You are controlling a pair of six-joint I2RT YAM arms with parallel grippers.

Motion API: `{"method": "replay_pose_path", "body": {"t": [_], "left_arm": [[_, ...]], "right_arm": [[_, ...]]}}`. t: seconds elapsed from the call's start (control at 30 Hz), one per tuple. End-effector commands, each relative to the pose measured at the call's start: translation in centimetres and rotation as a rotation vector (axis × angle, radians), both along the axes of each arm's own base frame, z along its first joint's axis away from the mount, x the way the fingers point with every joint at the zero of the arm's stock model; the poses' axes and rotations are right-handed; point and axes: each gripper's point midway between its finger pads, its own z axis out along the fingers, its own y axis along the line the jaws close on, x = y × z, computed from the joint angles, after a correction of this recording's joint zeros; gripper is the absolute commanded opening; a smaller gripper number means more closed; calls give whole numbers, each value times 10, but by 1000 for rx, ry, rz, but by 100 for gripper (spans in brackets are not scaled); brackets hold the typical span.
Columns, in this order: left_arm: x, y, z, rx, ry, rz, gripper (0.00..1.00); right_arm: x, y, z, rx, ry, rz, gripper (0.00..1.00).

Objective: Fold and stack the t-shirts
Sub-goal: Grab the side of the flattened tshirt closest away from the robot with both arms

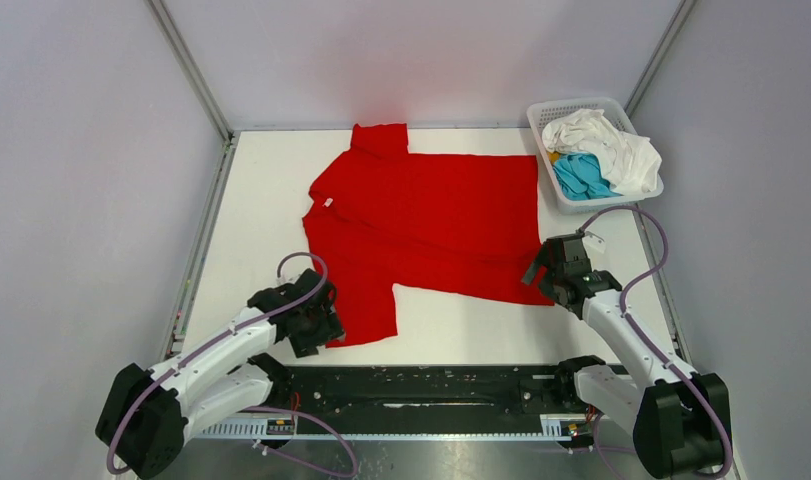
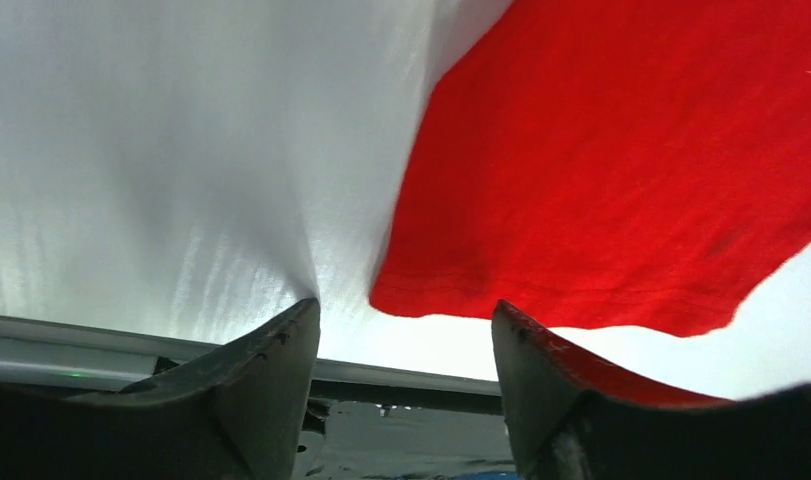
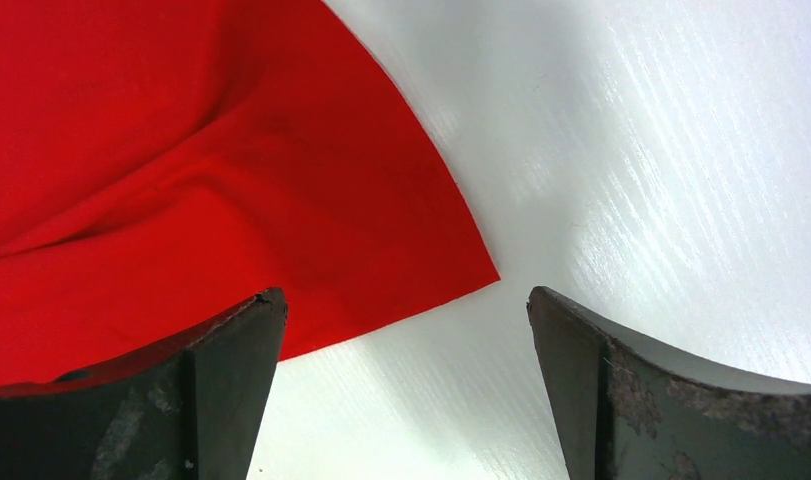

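Observation:
A large red t-shirt (image 1: 426, 215) lies spread on the white table, partly folded, one sleeve pointing toward the near edge. My left gripper (image 1: 316, 325) is open at that near sleeve's corner; the left wrist view shows the red hem (image 2: 621, 200) just beyond my open fingers (image 2: 271, 370). My right gripper (image 1: 549, 275) is open at the shirt's near right corner (image 3: 281, 200), which lies between and ahead of its fingers (image 3: 231, 370). A white t-shirt (image 1: 606, 145) and a teal-blue one (image 1: 581, 175) lie crumpled in the basket.
A white lattice basket (image 1: 543, 160) stands at the far right corner of the table. A black rail (image 1: 431, 385) runs along the near edge between the arm bases. Grey walls enclose the table (image 1: 261, 200) on three sides.

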Motion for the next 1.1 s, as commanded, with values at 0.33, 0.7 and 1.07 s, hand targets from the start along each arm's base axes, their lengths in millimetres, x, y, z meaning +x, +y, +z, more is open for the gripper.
{"method": "replay_pose_path", "body": {"t": [0.33, 0.7, 1.07], "left_arm": [[36, -33, -7, 1, 11, -54, 9], [17, -34, 13, -69, -35, -94, 0], [11, -35, 17, -124, -60, -59, 0]], "right_arm": [[2, -7, -3, -7, -15, -46, 99], [-6, -11, -23, 103, 34, -182, 91], [-28, 7, -52, 191, 144, -159, 67]]}}
